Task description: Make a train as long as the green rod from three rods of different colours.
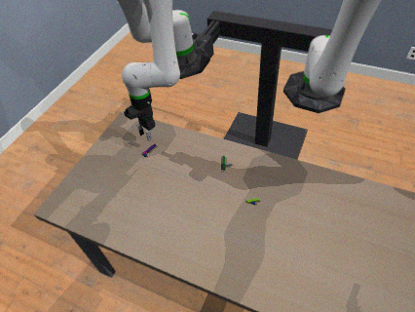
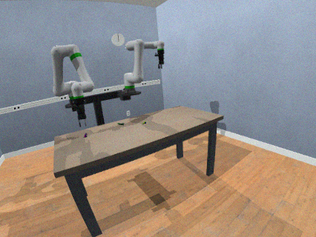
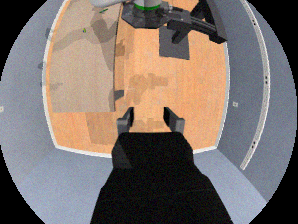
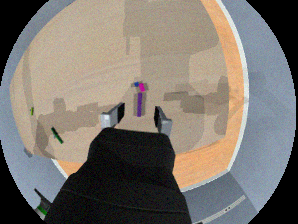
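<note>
A purple rod point(image 1: 151, 147) point(image 2: 85, 135) point(image 4: 139, 103) lies on the table, a magenta rod point(image 1: 145, 153) point(image 4: 142, 87) near its end and a small blue rod point(image 4: 136, 84) beside the magenta one. The green rod point(image 1: 223, 163) point(image 2: 121, 124) point(image 4: 57, 135) lies apart, a small greyish piece point(image 1: 229, 165) at its side. A lime rod point(image 1: 252, 200) point(image 4: 32, 111) lies farther off, a small dark blue piece point(image 1: 253, 203) against it. My right gripper point(image 1: 145, 134) point(image 2: 82, 124) is open and empty above the purple rod. My left gripper point(image 2: 160, 67) point(image 3: 148, 113) is open and empty, high off the table.
The table point(image 1: 161, 214) point(image 2: 156, 129) bears three separate groups of rods. The black stand point(image 1: 267, 88) rises behind the table's back edge. The right arm's and left arm's shadows darken parts of the top.
</note>
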Controlling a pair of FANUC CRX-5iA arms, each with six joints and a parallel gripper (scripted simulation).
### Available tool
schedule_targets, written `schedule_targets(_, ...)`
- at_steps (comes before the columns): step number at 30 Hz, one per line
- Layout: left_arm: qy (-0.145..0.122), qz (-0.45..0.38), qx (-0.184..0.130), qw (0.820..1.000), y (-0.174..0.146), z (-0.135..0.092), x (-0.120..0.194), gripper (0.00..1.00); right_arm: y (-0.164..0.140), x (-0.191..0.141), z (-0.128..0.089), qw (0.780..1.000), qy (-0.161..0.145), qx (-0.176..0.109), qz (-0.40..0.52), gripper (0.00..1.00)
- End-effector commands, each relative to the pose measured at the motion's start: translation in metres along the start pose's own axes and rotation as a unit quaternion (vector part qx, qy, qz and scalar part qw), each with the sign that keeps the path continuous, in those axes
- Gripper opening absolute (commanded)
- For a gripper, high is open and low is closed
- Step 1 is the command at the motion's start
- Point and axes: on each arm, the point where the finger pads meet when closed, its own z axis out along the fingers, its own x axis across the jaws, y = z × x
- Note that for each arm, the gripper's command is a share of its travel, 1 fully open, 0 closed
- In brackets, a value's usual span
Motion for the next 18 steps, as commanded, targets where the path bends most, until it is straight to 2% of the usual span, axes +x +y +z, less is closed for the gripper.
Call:
schedule_targets(1,0.0,0.0,-0.001,1.0,0.0,-0.001,0.0,1.0,0.014,0.002,0.016,0.996,-0.009,-0.001,-0.083,1.0)
schedule_targets(10,0.0,0.0,-0.001,1.0,0.0,-0.001,0.0,1.0,0.027,0.004,0.026,0.989,-0.011,-0.002,-0.145,1.0)
schedule_targets(18,0.0,0.0,-0.001,1.0,0.0,-0.001,0.0,1.0,0.029,0.004,0.028,0.988,-0.011,-0.002,-0.152,1.0)
